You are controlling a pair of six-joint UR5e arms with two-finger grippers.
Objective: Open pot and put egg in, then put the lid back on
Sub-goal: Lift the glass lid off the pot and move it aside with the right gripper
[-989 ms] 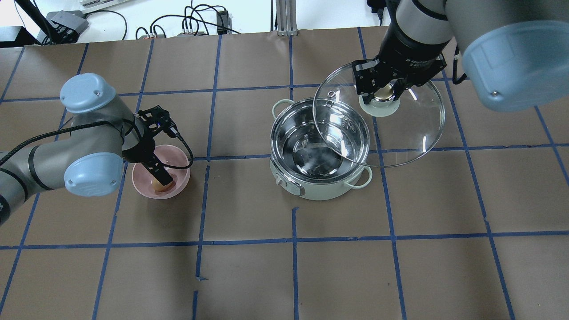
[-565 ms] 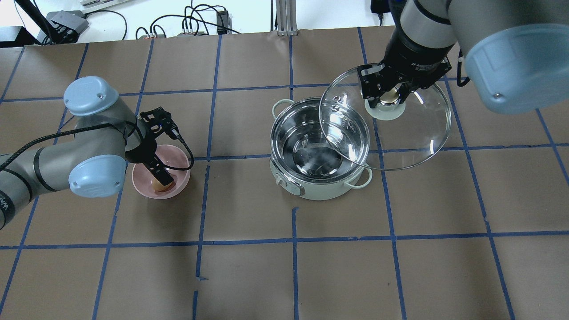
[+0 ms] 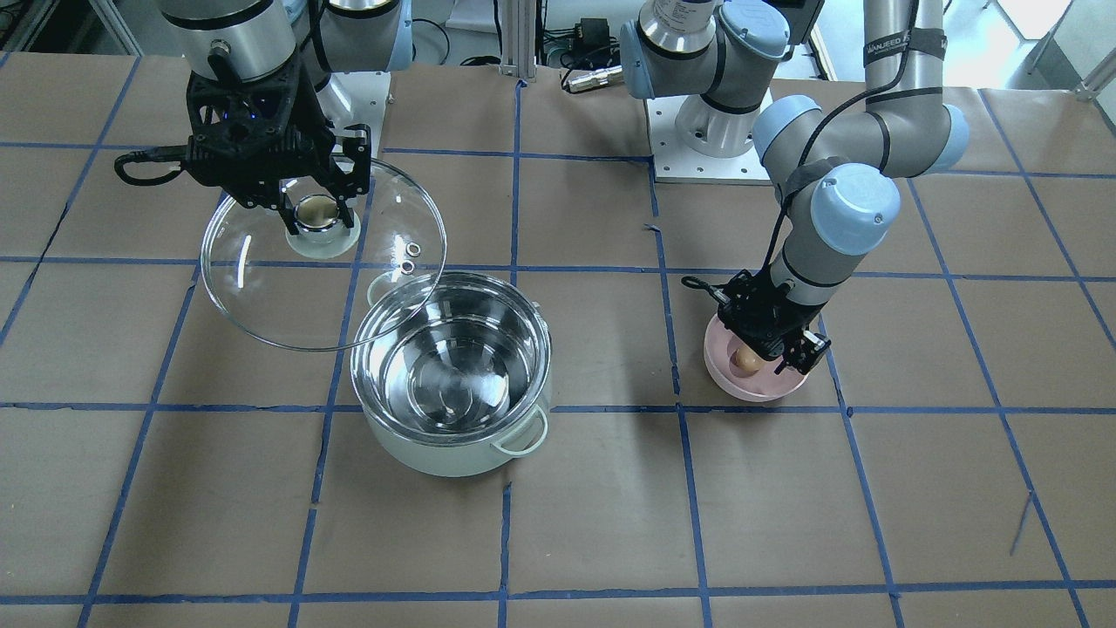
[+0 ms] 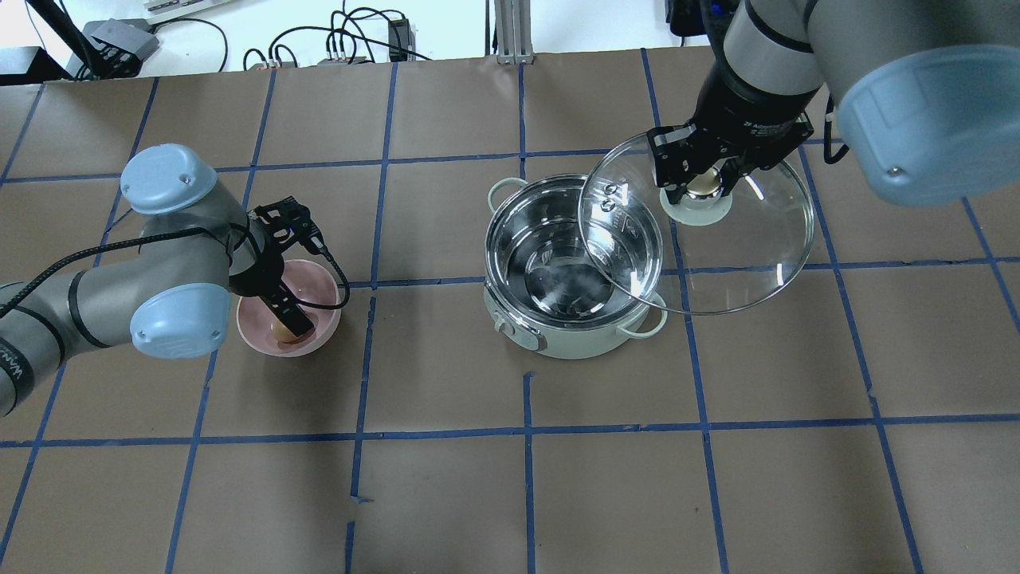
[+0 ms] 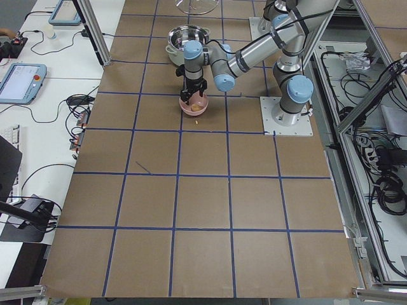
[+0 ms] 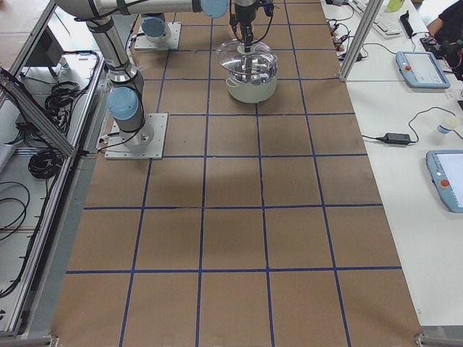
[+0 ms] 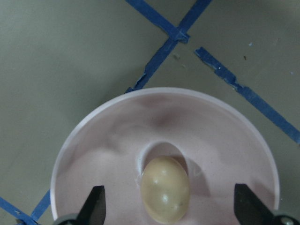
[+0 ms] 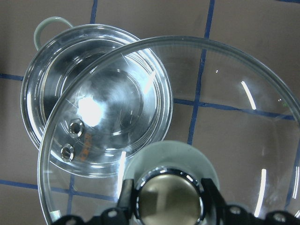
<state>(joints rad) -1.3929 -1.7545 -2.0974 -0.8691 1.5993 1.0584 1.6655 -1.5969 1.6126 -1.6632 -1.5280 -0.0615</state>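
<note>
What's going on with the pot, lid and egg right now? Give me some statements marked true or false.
The right hand holds the glass lid by its knob. True.
The glass lid sits closed on the pot. False: it is held up off to one side, leaving the pot open.
The egg lies in the pink bowl. True.
The left hand is shut on the egg. False: its fingers stand open on either side, not touching it.

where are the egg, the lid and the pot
egg (image 7: 165,189), left wrist view, middle of its shell
lid (image 4: 741,247), overhead view, clear glass near its rim
pot (image 4: 574,344), overhead view, mint outer wall
</note>
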